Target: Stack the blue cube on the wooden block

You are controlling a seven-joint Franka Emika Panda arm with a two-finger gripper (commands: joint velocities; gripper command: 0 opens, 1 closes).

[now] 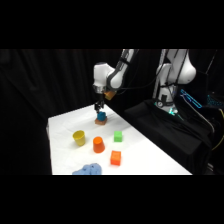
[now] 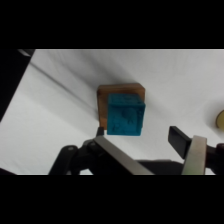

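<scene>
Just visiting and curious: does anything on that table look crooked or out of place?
Slightly. The blue cube sits on the wooden block but off-centre, overhanging one edge in the wrist view. Nothing looks spilled or damaged.

teal-blue cube point(image 2: 126, 115), tan-brown wooden block point(image 2: 120, 91), white table point(image 2: 60, 115)

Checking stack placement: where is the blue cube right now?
In both views the blue cube sits on the wooden block near the table's far edge, directly beneath the gripper, beyond the yellow cup.
</scene>
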